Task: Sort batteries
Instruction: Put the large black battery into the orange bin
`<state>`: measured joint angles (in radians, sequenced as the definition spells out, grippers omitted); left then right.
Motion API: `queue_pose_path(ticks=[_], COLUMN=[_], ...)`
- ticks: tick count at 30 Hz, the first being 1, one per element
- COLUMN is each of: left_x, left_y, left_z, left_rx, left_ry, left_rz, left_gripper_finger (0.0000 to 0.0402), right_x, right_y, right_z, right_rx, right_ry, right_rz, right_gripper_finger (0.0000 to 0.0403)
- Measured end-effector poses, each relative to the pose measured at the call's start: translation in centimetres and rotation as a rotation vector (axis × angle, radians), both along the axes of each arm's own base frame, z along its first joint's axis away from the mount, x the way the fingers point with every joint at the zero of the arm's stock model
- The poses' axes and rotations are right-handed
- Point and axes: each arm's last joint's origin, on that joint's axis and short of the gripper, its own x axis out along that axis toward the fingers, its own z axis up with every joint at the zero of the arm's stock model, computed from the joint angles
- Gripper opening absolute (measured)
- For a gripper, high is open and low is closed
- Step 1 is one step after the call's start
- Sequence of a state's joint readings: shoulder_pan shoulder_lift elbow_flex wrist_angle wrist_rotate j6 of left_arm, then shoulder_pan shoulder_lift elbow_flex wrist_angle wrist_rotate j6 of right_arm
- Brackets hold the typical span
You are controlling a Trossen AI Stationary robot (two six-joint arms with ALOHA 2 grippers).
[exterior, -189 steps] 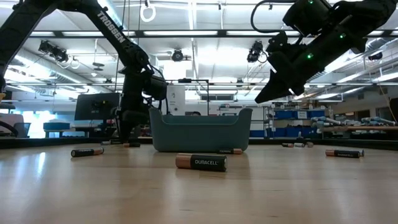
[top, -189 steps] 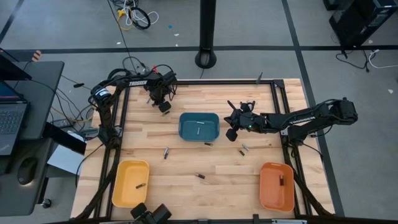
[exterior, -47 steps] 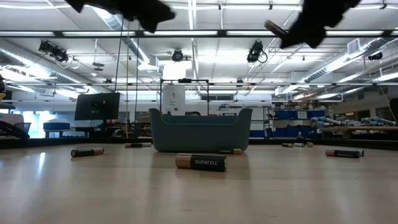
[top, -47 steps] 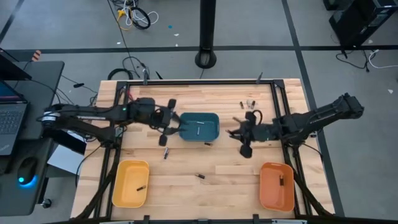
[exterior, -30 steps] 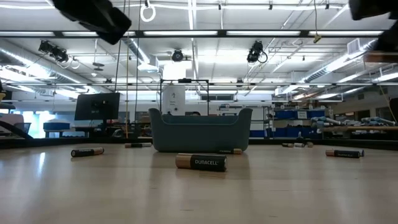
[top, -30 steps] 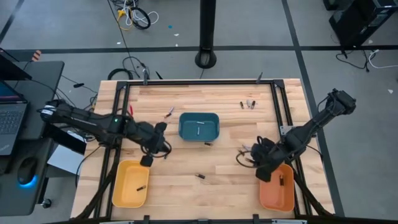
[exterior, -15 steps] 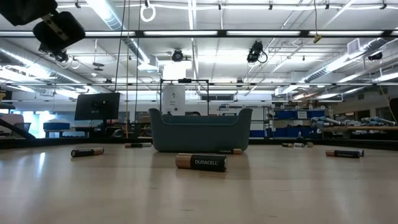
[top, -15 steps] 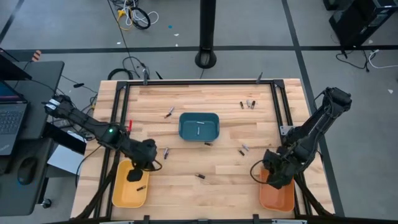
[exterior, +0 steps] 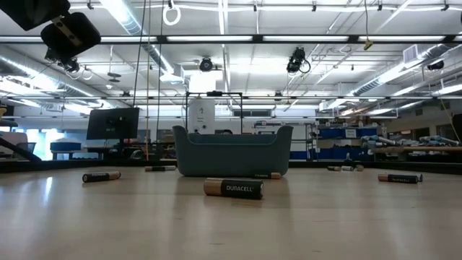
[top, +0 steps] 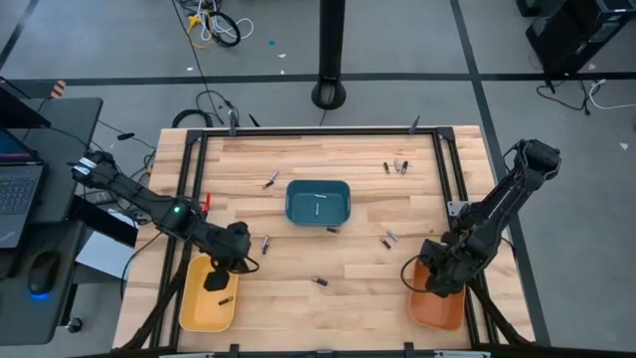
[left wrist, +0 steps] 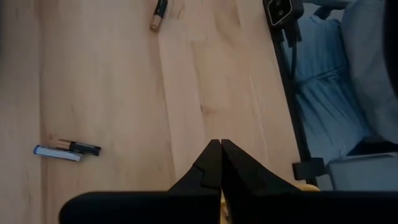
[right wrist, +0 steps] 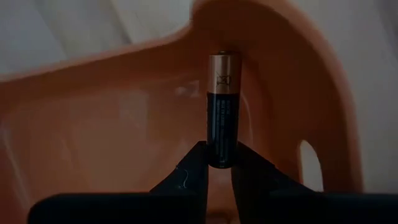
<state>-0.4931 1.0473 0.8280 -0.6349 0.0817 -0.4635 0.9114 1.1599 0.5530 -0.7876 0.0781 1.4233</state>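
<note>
One battery [right wrist: 221,109] pinched in right claw [right wrist: 219,165], copper end forward, over orange tray [right wrist: 112,124]

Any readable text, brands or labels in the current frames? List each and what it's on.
"DURACELL": on the nearest battery lying on the table in the low view.
Print on the battery held by the right gripper over the orange tray: too blurred to read.
Other batteries, teal bin: nothing legible.

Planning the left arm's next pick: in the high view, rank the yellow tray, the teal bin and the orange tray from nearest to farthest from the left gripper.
1. yellow tray, directly under the left gripper.
2. teal bin, table centre.
3. orange tray, far right side.
</note>
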Motion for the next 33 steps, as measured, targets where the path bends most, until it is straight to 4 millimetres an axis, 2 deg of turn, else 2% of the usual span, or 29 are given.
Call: queue_pose_path(ticks=[7, 11, 18, 22, 24, 27, 31, 33], left_x=[0.1, 0.2, 0.2, 0.2, 0.2, 0.2, 0.2, 0.2], left_y=[0.0, 0.0, 0.0, 0.0, 0.0, 0.0, 0.0, 0.0], left_z=[0.1, 0.1, 0.1, 0.1, 0.1, 0.1, 0.1, 0.1], left_rx=[0.011, 0.009, 0.009, 0.011, 0.014, 0.021, 0.022, 0.025], left_ry=[-0.028, -0.027, -0.025, -0.026, -0.028, -0.035, -0.038, -0.04], left_rz=[0.005, 0.009, 0.027, 0.029, 0.027, 0.021, 0.02, 0.021], left_gripper_finger=[0.0007, 0.0007, 0.0007, 0.0007, 0.0007, 0.0007, 0.0007, 0.0007], right_x=[0.8, 1.4, 1.6, 2.2, 2.7, 3.7, 5.6, 6.6], right_y=[-0.4, -0.3, -0.1, 0.4, 0.7, 1.1, 1.1, 1.1], right_z=[0.0, 0.1, 0.4, 1.9, 2.9, 4.1, 4.3, 3.7], right_rx=[-0.036, 0.033, 0.126, 0.147, 0.156, 0.168, 0.192, 0.194], right_ry=[-0.052, -0.062, 0.014, -0.014, -0.053, -0.161, -0.292, -0.3], right_rz=[0.107, 0.078, -0.023, -0.014, 0.0, 0.047, 0.125, 0.184], right_gripper_finger=[0.0058, 0.0063, 0.018, 0.02, 0.0187, 0.0135, 0.0029, 0.0013])
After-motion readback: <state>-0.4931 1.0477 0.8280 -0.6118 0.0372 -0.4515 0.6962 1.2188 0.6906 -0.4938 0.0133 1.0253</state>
